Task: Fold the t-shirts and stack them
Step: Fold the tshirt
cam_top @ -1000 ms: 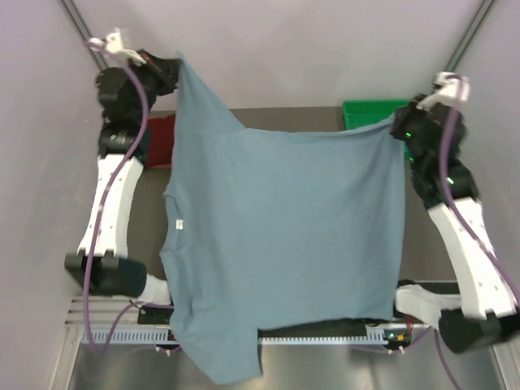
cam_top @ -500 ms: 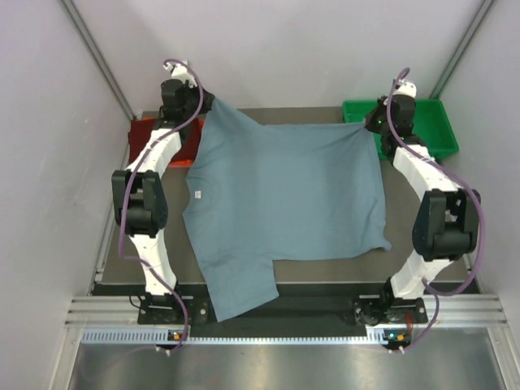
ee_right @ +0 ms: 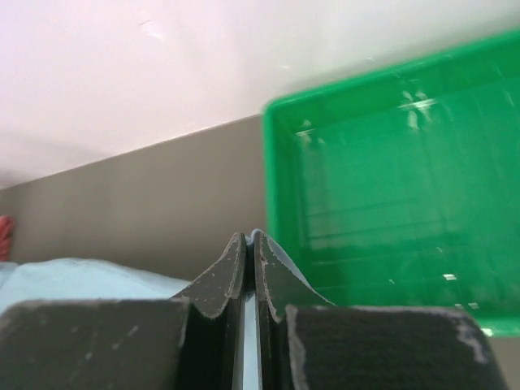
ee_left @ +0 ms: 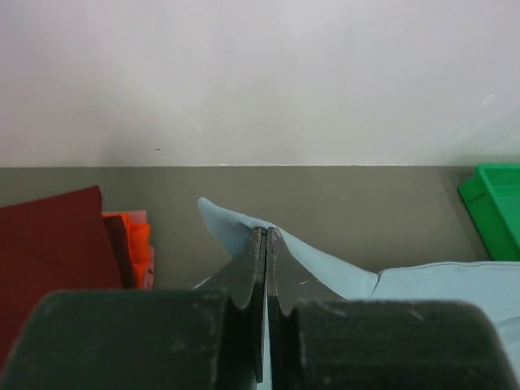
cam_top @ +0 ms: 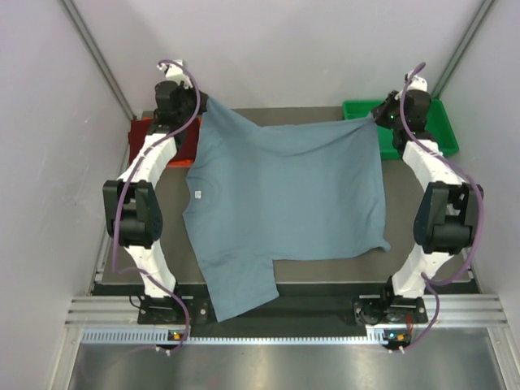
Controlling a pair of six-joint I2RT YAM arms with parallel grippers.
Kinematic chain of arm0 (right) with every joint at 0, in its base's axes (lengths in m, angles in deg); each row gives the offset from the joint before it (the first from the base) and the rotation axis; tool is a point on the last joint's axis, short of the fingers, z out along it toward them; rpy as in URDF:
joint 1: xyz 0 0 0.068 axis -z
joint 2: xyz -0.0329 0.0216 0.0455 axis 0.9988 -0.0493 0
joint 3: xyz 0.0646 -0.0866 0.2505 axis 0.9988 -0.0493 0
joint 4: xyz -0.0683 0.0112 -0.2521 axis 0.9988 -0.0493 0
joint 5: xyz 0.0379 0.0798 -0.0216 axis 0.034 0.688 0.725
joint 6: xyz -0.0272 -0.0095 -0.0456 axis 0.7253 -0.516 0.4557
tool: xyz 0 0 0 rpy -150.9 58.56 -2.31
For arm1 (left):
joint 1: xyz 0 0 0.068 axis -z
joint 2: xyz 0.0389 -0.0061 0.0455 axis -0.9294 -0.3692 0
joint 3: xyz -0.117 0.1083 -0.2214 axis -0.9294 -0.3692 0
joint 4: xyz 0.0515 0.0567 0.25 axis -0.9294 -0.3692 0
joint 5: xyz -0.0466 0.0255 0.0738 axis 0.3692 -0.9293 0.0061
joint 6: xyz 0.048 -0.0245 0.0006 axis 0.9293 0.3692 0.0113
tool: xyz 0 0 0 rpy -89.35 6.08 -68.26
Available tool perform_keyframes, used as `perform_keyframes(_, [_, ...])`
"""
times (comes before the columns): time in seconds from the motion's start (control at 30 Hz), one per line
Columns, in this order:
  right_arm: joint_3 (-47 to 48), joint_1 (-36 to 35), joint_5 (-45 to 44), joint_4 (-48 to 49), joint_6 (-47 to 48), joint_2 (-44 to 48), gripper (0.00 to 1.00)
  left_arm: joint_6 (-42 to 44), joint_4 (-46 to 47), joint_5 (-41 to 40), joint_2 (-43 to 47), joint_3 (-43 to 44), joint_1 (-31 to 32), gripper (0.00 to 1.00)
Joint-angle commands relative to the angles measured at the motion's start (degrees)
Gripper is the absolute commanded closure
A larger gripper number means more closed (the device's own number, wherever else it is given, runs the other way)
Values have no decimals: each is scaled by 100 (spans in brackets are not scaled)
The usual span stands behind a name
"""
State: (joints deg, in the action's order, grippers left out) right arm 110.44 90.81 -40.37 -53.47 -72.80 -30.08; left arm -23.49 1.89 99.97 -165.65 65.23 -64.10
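Observation:
The dusty grey-blue t-shirt (cam_top: 284,195) lies spread across the table, one sleeve (cam_top: 240,292) reaching over the near edge. My left gripper (cam_top: 201,103) is shut on its far left corner (ee_left: 231,227), my right gripper (cam_top: 376,118) is shut on its far right corner beside the tray. In the left wrist view the fingertips (ee_left: 266,231) pinch a peak of blue cloth. The right wrist view shows a sliver of cloth (ee_right: 258,237) between shut fingertips (ee_right: 249,238). A folded dark red t-shirt (ee_left: 49,244) lies on an orange one (ee_left: 136,244) at the far left.
A green plastic tray (cam_top: 439,134) stands at the far right corner, just past the right gripper, and fills the right of the right wrist view (ee_right: 390,203). The back wall is close behind both grippers. The red stack (cam_top: 138,136) sits by the left arm.
Both arms have swung from high up near the camera down and out to the far side of the table. The hanging shirt now lies spread on the table, both corners still held.

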Motion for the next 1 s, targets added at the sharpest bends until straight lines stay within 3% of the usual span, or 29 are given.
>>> perform_keyframes(0.0, [412,-29,734,592,-5,-35,100,203,4,-226,504,74,-19,100])
perform_keyframes(0.17, [474,-740,674,514,380,-157,100,159,-137,-209,469,91,-19,100])
perform_keyframes(0.27, [352,-724,551,531,311,-167,100,159,-225,-244,486,92,-19,100])
perform_keyframes(0.67, [-290,128,-223,-180,565,606,100,308,-1288,-824,1347,-356,-36,100])
perform_keyframes(0.97, [-1344,489,49,-40,346,1248,100,45,-1314,-77,2103,-1700,-45,100])
